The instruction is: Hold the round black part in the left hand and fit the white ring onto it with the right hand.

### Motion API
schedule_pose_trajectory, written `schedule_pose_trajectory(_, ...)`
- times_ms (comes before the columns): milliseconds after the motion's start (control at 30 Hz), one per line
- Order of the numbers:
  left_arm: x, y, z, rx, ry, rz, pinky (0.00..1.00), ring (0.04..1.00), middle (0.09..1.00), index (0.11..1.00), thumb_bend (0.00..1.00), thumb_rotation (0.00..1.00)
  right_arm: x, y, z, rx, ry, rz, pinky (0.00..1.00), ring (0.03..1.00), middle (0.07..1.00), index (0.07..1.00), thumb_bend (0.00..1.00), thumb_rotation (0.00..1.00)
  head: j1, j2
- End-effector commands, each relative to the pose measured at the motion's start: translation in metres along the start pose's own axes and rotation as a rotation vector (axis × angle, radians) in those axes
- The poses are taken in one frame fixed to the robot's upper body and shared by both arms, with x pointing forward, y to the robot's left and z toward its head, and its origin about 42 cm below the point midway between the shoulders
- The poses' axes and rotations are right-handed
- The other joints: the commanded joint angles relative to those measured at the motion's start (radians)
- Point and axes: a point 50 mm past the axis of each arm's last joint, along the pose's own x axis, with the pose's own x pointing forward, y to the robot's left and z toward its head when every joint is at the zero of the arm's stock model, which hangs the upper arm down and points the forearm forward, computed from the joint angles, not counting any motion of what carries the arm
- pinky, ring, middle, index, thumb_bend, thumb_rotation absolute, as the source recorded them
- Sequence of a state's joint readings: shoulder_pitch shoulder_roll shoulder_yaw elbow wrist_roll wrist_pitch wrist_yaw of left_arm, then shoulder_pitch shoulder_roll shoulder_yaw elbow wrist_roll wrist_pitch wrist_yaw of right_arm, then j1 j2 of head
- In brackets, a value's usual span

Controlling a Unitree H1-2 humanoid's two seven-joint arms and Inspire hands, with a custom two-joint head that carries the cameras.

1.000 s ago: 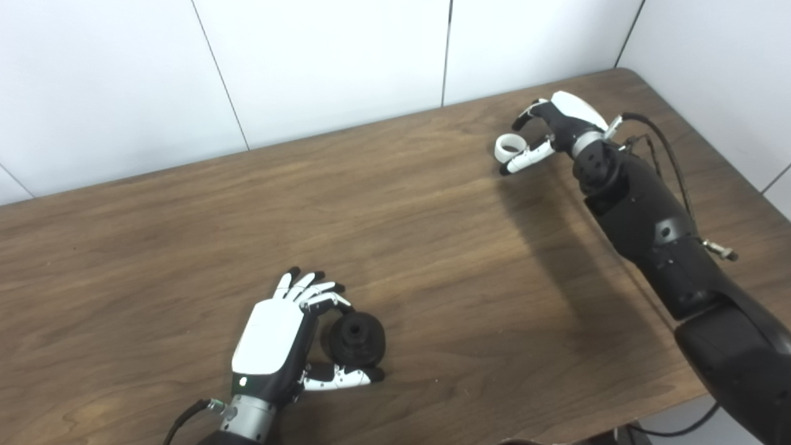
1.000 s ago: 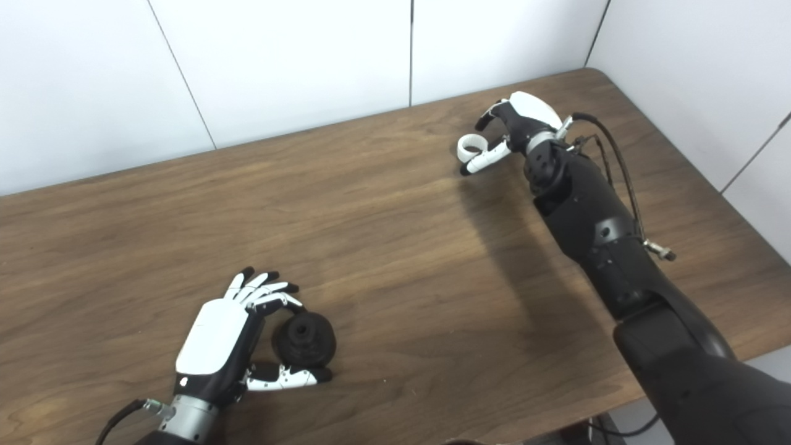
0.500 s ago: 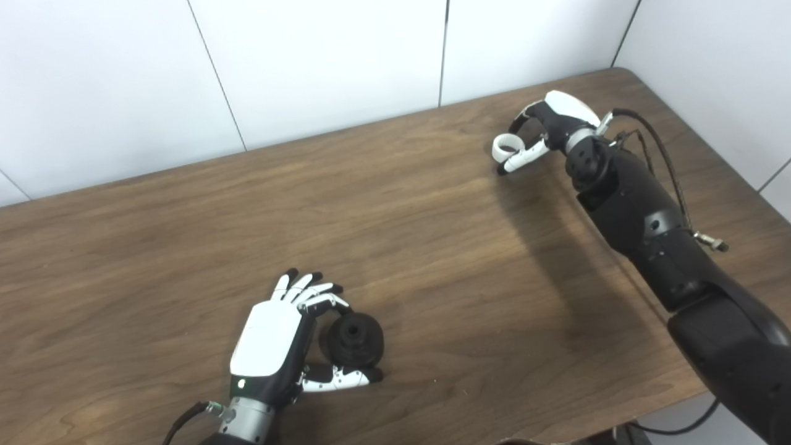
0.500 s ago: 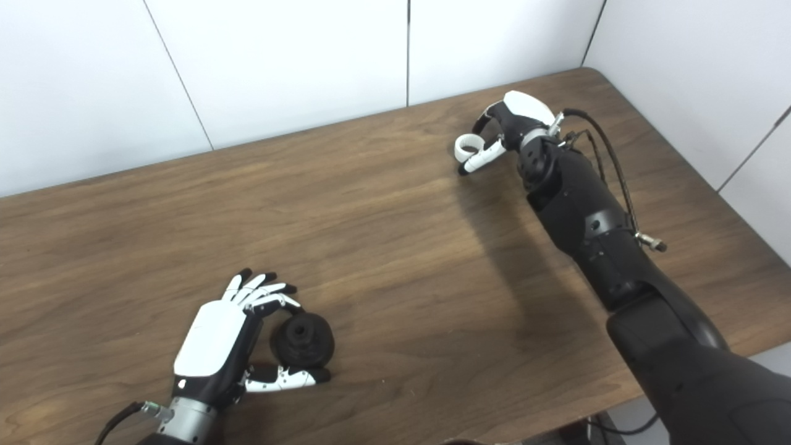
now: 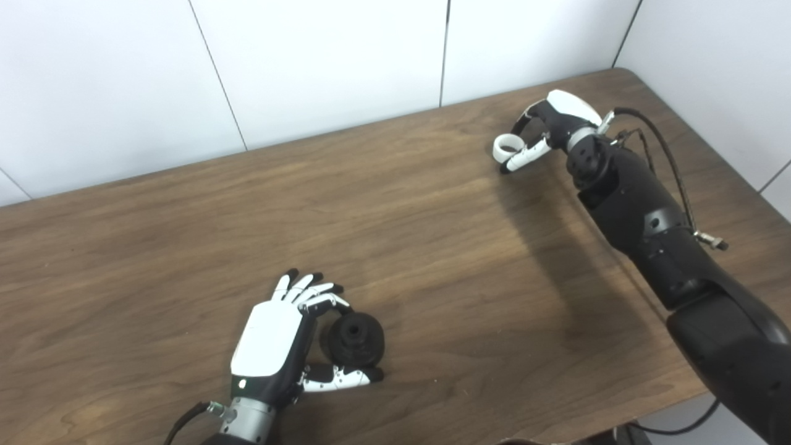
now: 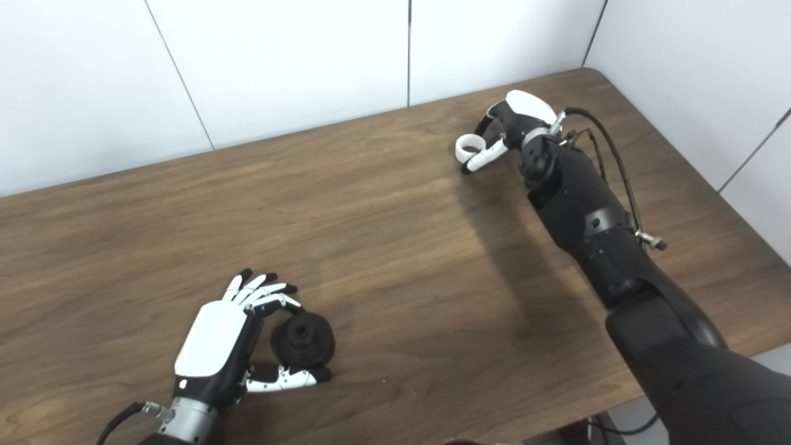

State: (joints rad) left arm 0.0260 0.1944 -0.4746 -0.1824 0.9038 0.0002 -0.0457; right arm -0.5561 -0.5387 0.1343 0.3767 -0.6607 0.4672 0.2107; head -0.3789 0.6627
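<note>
The round black part rests on the wooden table near its front edge. My left hand is on the part's left side. One curled finger touches its upper edge and the thumb lies along its lower edge, while the other fingers stretch out. The white ring lies far off at the back right of the table. My right hand reaches over it from the right, with a finger curled down behind the ring and the thumb pressed against its near side.
White wall panels stand right behind the table's back edge and along its right side. A black cable loops off the right forearm. Bare wood lies between the two hands.
The right hand's finger has curled down from above onto the white ring, which stays where it was. The left hand and the black part have not moved.
</note>
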Motion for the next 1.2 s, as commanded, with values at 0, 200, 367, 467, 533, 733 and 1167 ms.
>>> schedule_pose_trajectory(0, -0.0143, -0.0182, -0.0146, 0.044, 0.083, -0.11, 1.0, 0.901, 0.793, 0.483, 0.52, 0.05, 0.0045, -0.0318, 0.0147, 0.002, -0.03, -0.073, 0.99, 0.996, 0.928, 0.632, 0.78, 0.23, -0.001, 0.002)
schedule_pose_trajectory(200, -0.0139, -0.0177, -0.0147, 0.043, 0.082, -0.106, 1.0, 0.9, 0.793, 0.483, 0.52, 0.05, 0.0055, -0.0312, 0.0162, -0.019, -0.034, -0.072, 0.97, 0.988, 0.92, 0.586, 0.72, 0.21, 0.001, 0.002)
schedule_pose_trajectory(367, -0.0132, -0.0172, -0.0149, 0.044, 0.084, -0.109, 1.0, 0.904, 0.795, 0.483, 0.52, 0.05, 0.0051, -0.0302, 0.0173, 0.002, -0.048, -0.084, 0.97, 0.991, 0.902, 0.491, 0.53, 0.15, 0.002, 0.002)
schedule_pose_trajectory(467, -0.0126, -0.0172, -0.0147, 0.044, 0.085, -0.109, 1.0, 0.905, 0.795, 0.483, 0.52, 0.05, 0.0055, -0.0299, 0.0174, 0.007, -0.053, -0.089, 0.98, 0.992, 0.896, 0.488, 0.52, 0.14, 0.002, 0.002)
schedule_pose_trajectory(533, -0.0124, -0.0169, -0.0141, 0.045, 0.086, -0.111, 1.0, 0.905, 0.794, 0.483, 0.52, 0.05, 0.0056, -0.0296, 0.0175, 0.011, -0.058, -0.092, 0.97, 0.992, 0.896, 0.487, 0.52, 0.14, 0.002, 0.002)
schedule_pose_trajectory(733, -0.0122, -0.0164, -0.0134, 0.043, 0.083, -0.11, 1.0, 0.906, 0.794, 0.483, 0.52, 0.05, 0.0042, -0.0279, 0.0175, 0.028, -0.084, -0.117, 0.95, 0.973, 0.875, 0.486, 0.52, 0.13, 0.001, 0.006)
schedule_pose_trajectory(1167, -0.0126, -0.0178, -0.0117, 0.05, 0.082, -0.11, 1.0, 0.902, 0.791, 0.483, 0.52, 0.05, -0.0018, -0.0267, 0.0195, 0.005, -0.12, -0.107, 0.94, 0.967, 0.863, 0.486, 0.52, 0.13, 0.003, 0.008)
